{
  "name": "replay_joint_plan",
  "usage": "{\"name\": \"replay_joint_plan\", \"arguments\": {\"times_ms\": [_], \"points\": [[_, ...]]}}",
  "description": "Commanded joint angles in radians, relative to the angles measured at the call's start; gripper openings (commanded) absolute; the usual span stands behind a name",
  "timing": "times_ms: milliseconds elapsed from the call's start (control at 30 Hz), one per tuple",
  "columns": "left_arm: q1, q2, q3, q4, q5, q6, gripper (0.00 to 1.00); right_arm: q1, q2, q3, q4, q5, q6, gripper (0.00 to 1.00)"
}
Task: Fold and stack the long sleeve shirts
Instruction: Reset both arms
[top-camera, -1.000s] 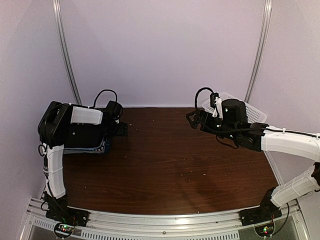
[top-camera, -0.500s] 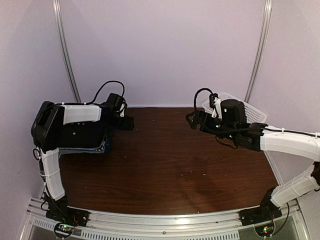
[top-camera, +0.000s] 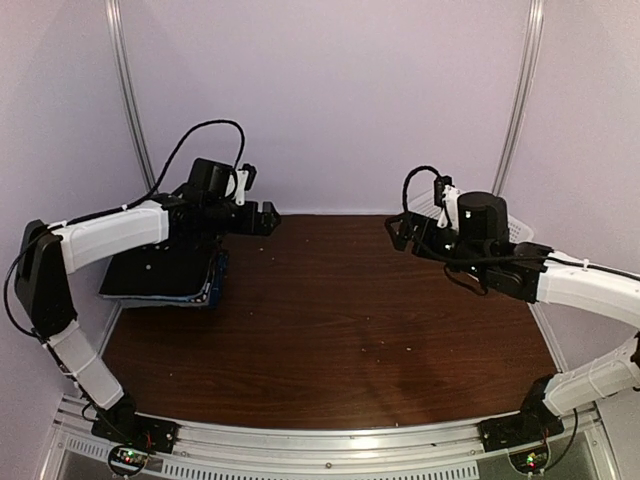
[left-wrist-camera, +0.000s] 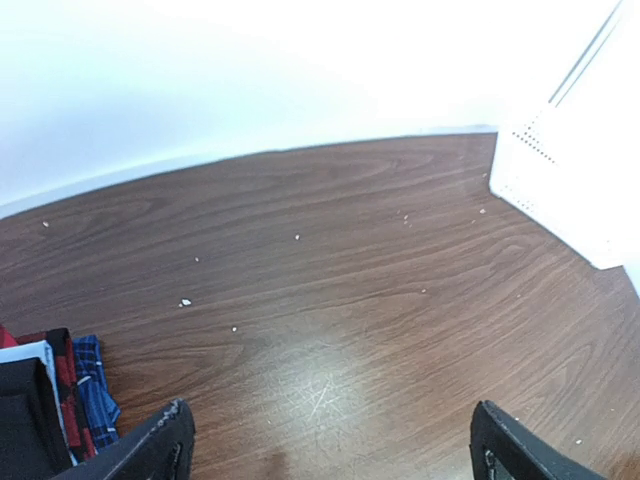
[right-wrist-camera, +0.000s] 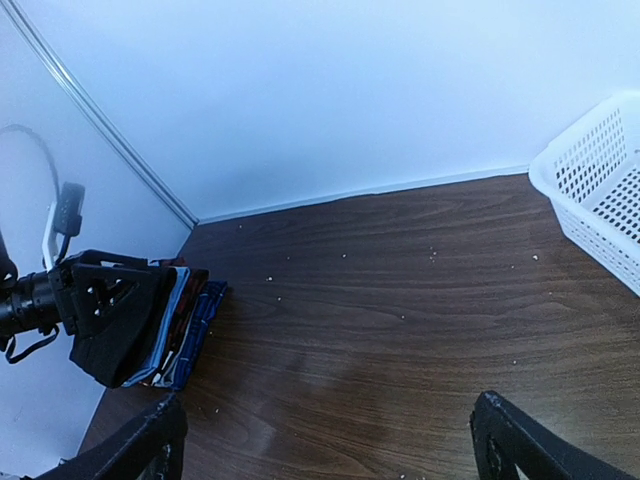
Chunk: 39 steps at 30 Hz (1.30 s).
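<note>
A stack of folded long sleeve shirts (top-camera: 165, 272), black on top with blue and plaid edges, lies at the table's left side. Its edge shows in the left wrist view (left-wrist-camera: 50, 395) and in the right wrist view (right-wrist-camera: 180, 320). My left gripper (top-camera: 262, 218) is open and empty, raised above the table just right of the stack; its fingertips (left-wrist-camera: 165, 445) frame bare wood. My right gripper (top-camera: 396, 232) is open and empty, raised over the table's far right, facing left.
A white plastic mesh basket (top-camera: 515, 228) stands at the back right corner, behind my right arm; it also shows in the right wrist view (right-wrist-camera: 600, 185) and the left wrist view (left-wrist-camera: 560, 180). Small white specks dot the dark wooden table (top-camera: 340, 320).
My left arm has risen and stretched out; its gripper has moved up and to the right, off the shirt stack. My right gripper has risen slightly.
</note>
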Motion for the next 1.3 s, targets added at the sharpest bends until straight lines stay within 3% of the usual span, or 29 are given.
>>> {"name": "replay_joint_plan", "arguments": {"times_ms": [0, 467, 700, 1267], "points": [[-0.002, -0.132, -0.074, 0.058, -0.001, 0.013, 0.98, 0.007, -0.075, 0.046, -0.043, 0.094, -0.06, 1.0], [-0.002, -0.443, -0.301, 0.1, -0.04, 0.033, 0.98, 0.007, -0.231, 0.037, -0.162, 0.223, -0.146, 1.0], [-0.002, -0.497, -0.343, 0.113, -0.049, 0.015, 0.98, 0.008, -0.253, 0.026, -0.235, 0.243, -0.145, 1.0], [-0.002, -0.516, -0.367, 0.126, -0.023, -0.008, 0.98, 0.008, -0.305, -0.022, -0.216, 0.258, -0.134, 1.0]]}}
